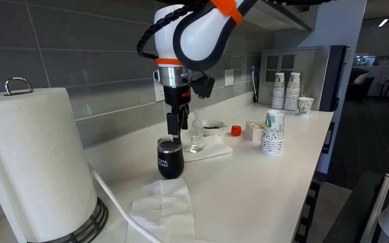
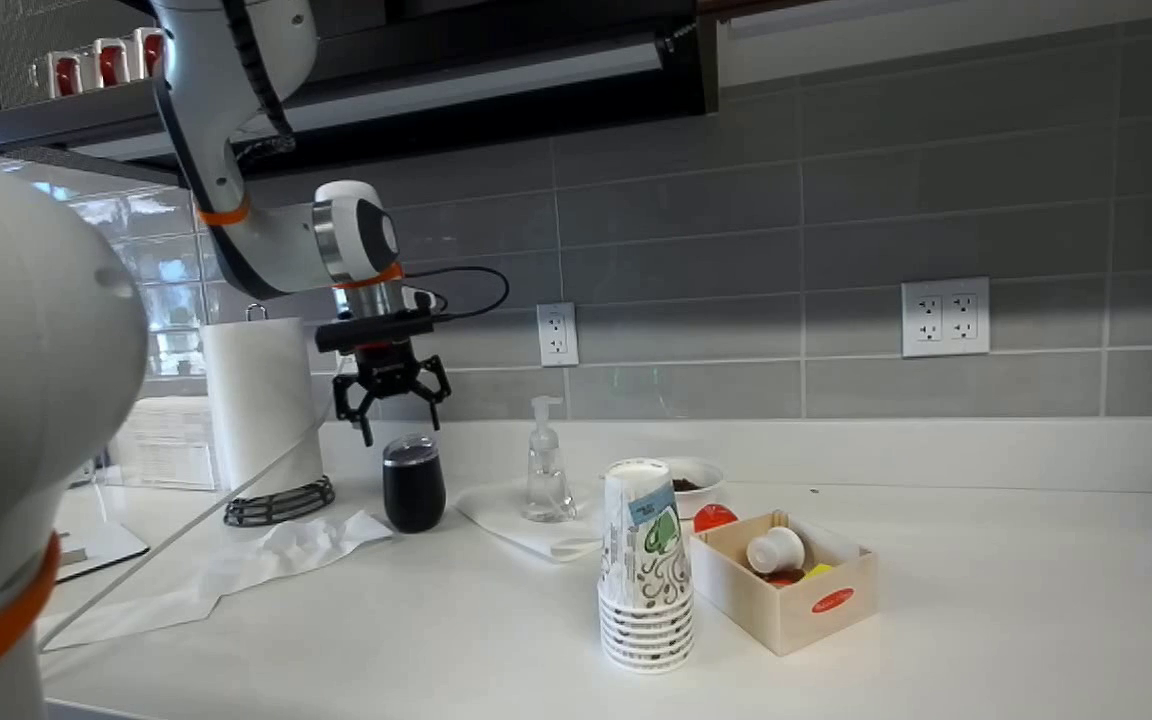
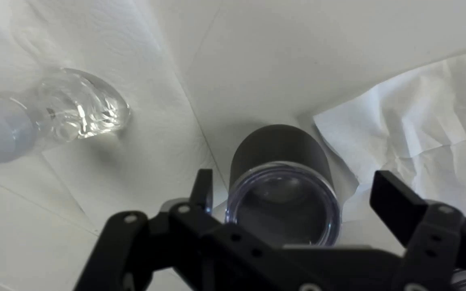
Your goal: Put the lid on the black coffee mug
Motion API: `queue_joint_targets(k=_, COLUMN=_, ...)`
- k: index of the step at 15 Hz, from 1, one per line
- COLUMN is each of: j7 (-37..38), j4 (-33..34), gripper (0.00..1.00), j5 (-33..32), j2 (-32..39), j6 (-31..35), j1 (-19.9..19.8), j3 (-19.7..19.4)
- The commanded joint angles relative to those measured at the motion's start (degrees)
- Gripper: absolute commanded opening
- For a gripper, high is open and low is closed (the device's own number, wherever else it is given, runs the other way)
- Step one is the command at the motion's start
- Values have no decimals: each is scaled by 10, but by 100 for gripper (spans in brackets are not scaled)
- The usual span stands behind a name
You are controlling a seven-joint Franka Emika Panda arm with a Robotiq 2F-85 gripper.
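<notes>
Wrist view: our gripper (image 3: 292,184) is spread wide, gripping nothing. Just below, we've got the lid (image 3: 283,210) sitting on the black coffee mug (image 3: 279,145), though we can't tell if it's fully pressed down. Mug's upright on the counter (image 3: 265,60), crumpled paper towel (image 3: 419,129) just beside it, clear pump bottle (image 3: 79,109) farther off.

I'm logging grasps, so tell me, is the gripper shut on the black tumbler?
No, the wrist view shows the gripper open, fingers apart.
</notes>
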Motion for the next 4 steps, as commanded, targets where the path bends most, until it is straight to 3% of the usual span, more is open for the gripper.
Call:
queue_joint_targets(k=1, j7=10, j4=-69, gripper=100, j5=27, j2=-63, j6=33, j1=-15, j3=6)
queue_joint_targets(k=4, j7=20, j4=-91, gripper=100, j5=32, j2=-83, j6=41, j1=-18, j3=5)
